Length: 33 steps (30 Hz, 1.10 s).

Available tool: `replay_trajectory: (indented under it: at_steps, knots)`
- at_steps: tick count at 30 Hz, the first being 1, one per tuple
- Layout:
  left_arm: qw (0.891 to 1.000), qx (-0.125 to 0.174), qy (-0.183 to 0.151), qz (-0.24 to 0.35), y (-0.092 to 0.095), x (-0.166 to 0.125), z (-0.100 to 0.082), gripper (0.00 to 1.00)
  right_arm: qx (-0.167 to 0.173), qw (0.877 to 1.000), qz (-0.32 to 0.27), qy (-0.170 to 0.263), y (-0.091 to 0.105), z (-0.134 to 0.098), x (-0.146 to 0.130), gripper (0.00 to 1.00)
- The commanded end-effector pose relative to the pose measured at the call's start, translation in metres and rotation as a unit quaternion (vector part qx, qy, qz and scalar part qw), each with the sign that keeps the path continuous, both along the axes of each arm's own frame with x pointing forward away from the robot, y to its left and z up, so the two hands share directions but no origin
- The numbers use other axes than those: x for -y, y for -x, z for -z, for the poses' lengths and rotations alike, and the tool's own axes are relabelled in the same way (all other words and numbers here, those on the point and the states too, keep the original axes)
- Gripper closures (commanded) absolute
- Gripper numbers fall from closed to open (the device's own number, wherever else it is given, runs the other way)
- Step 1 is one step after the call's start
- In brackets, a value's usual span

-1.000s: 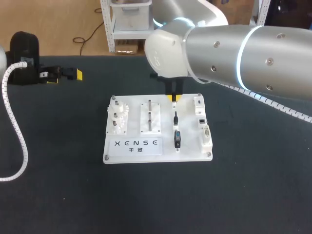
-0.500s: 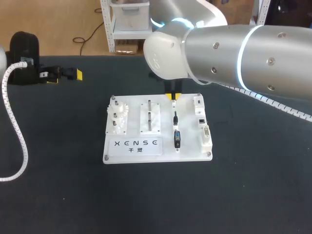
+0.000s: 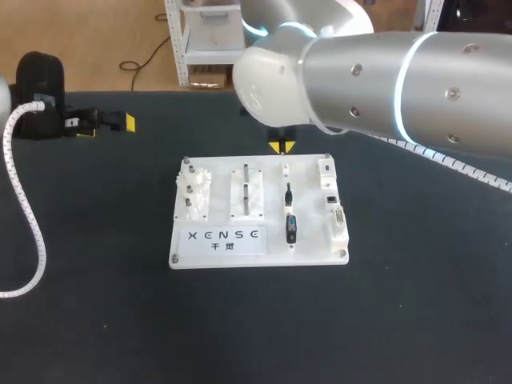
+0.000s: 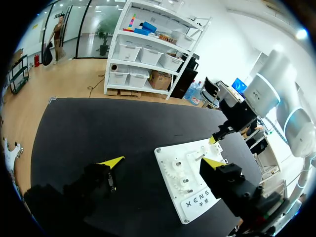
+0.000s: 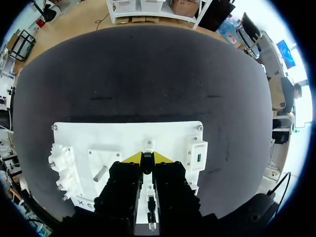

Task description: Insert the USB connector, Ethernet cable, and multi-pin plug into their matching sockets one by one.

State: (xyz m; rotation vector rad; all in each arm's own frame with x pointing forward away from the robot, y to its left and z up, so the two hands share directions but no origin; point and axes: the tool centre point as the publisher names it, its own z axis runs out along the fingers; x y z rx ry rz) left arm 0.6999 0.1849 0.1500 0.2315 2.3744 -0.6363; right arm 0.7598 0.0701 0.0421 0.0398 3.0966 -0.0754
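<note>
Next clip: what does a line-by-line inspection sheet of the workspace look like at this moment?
Surface: black table, matt and dark.
Job's things: white board lies flat mid-table. Black connectors rest in its middle column. Sockets line its right edge; too small to tell if any is filled.
Clutter: gear set and peg block on the board's left half; nothing loose seen.
Grippers: right gripper hovers above the board's far edge. Left gripper open and empty, off the board to its left.
Cables: white coiled conduit runs along the left arm above the table.
Surroundings: nothing seen reaching over the table.
</note>
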Motion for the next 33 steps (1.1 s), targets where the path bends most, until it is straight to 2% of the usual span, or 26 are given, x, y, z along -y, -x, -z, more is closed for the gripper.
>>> replay_trajectory:
  at_steps: [1,11,20,33]
  knots:
    - [1.000,0.000,0.000,0.000,0.000,0.000,0.000,0.00,0.023,1.000,0.001,0.002,0.013,-0.005,0.010,1.00]
    - [1.000,0.000,0.000,0.000,0.000,0.000,0.000,0.00,0.032,0.999,0.000,0.029,0.028,-0.004,0.042,1.00]
    - [1.000,0.000,0.000,0.000,0.000,0.000,0.000,0.00,0.021,0.999,0.021,0.035,0.034,0.002,0.069,1.00]
    - [1.000,0.000,0.000,0.000,0.000,0.000,0.000,0.00,0.011,0.998,0.035,0.043,0.036,0.012,0.085,1.00]
